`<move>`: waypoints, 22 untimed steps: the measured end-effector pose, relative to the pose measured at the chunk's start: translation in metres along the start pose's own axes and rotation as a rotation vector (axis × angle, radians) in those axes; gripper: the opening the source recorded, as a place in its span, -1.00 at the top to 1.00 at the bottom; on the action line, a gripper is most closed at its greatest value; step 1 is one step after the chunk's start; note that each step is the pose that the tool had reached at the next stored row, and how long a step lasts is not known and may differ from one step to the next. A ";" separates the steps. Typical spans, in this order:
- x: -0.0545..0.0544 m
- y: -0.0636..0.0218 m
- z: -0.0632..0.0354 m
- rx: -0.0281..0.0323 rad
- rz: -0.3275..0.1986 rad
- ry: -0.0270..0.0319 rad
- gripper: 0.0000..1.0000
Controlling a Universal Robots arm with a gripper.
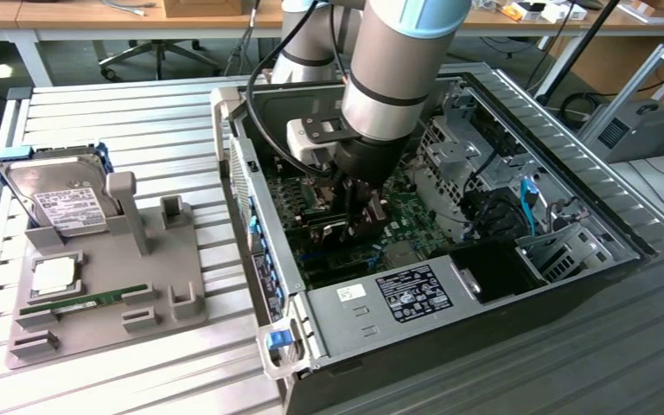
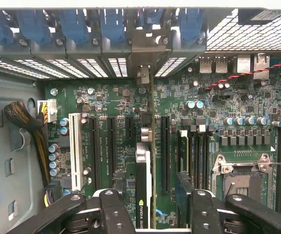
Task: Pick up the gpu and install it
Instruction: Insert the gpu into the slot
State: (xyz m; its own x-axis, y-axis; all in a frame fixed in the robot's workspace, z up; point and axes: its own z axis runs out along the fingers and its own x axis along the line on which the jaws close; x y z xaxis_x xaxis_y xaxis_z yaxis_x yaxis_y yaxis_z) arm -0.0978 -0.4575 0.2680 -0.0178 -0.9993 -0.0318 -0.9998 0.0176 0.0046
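The gpu [image 2: 144, 175] stands on edge in a long slot of the green motherboard [image 2: 106, 102], seen edge-on, with its black cooler face carrying a green logo. Its silver end bracket [image 2: 144, 73] meets the case's rear slot wall. My gripper [image 2: 150, 187] is open and straddles the card, one black finger [image 2: 183, 185] on each side with a gap between each finger and the card. In the exterior view the gripper [image 1: 349, 212] reaches straight down into the open computer case [image 1: 424, 298].
Blue slot clips [image 2: 106, 24] line the case's rear wall. A CPU socket [image 2: 242, 170] and a bundled cable [image 2: 26, 122] flank the slots. On the exterior view's left, a grey fixture [image 1: 165, 285] holds a hard drive [image 1: 61, 203], a chip [image 1: 53, 275] and a memory stick [image 1: 84, 301].
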 end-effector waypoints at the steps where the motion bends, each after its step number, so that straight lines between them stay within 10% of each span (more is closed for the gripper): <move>1: 0.000 0.0000 0.0000 0.0000 0.000 0.0000 -0.06; 22: 0.000 0.0000 0.0010 0.0000 0.000 0.0000 0.10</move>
State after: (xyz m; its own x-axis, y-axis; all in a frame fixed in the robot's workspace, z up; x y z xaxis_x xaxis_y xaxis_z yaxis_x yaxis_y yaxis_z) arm -0.0978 -0.4578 0.2670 -0.0178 -0.9993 -0.0318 -0.9998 0.0176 0.0046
